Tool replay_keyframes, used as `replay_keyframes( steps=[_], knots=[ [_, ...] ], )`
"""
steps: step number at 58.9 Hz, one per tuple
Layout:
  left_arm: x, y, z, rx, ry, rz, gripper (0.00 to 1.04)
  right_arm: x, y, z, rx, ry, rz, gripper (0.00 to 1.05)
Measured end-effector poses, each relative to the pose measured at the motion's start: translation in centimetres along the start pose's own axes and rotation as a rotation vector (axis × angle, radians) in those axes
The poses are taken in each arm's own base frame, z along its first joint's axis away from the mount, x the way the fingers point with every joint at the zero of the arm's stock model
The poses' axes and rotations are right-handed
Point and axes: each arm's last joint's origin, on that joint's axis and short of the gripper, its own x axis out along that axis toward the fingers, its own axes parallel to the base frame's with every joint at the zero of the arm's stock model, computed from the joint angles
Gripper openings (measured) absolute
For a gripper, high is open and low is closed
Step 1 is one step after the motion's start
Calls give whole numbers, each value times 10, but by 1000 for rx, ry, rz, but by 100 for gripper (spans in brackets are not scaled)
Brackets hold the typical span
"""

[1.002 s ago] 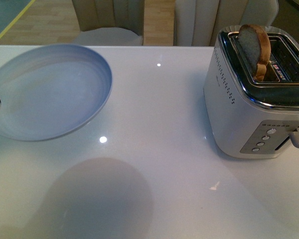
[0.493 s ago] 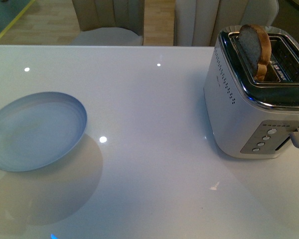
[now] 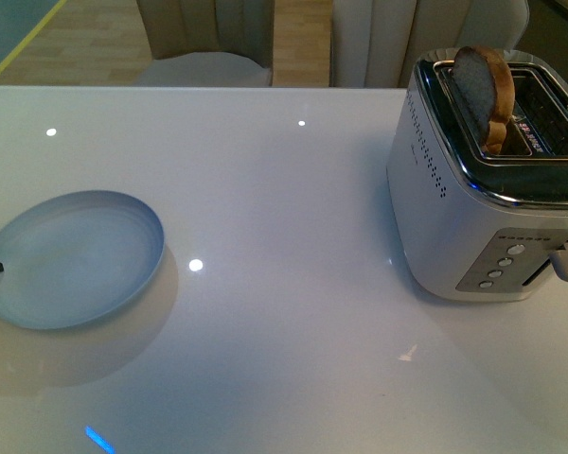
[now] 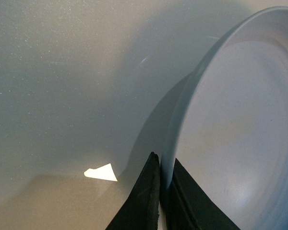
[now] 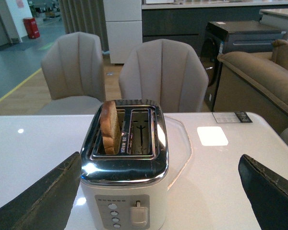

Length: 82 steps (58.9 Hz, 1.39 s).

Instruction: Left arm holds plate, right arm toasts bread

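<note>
**Near field.** The black angular left gripper (image 4: 164, 161) has its fingers (image 4: 145, 201) clamped on the raised rim of the round, pale blue-grey shallow plate (image 3: 71, 260). The plate sits low at the left side of the glossy white worktop (image 3: 293, 236). The soft shadow spreading beneath it suggests it is held just clear of the surface, though contact cannot be ruled out. The plate is empty.

**Middle field.** The right gripper (image 5: 159, 157) faces the toaster with its fingers (image 5: 48, 196) spread wide apart, gripping nothing. The brushed-metal two-slot toaster (image 3: 473, 199) stands at the right, well apart from the plate. The tan wholemeal bread slice (image 3: 483, 90) stands upright in one slot, its rounded top protruding.

**Far field.** Beige upholstered chairs (image 3: 208, 38) stand beyond the worktop.

**Stage.** The plate hold looks established, and the right arm's part is in hand. Whether toasting is finished cannot be told. The next move calls for setting the plate down and letting go of it, while the slice stays in the toaster.
</note>
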Motion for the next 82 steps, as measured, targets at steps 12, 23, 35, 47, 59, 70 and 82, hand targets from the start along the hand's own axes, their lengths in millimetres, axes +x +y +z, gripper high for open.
replay_keyframes(
  steps=[12, 23, 35, 47, 59, 70, 82],
  knots=[
    [9, 9, -6, 9, -21, -1, 3, 0, 0, 0, 0, 0, 0, 96],
    [10, 12, -8, -1, -33, 0, 3, 0, 0, 0, 0, 0, 0, 96],
    [11, 13, -10, -6, -31, 3, 3, 0, 0, 0, 0, 0, 0, 96],
    [11, 13, -12, -10, -28, 6, 29, 0, 0, 0, 0, 0, 0, 96],
    [6, 7, -12, -7, -38, 1, 61, 0, 0, 0, 0, 0, 0, 96],
    [-16, -13, -3, 37, -88, -17, 89, 0, 0, 0, 0, 0, 0, 96],
    [-60, -52, 10, 131, -195, -86, 97, 0, 0, 0, 0, 0, 0, 96]
  ],
)
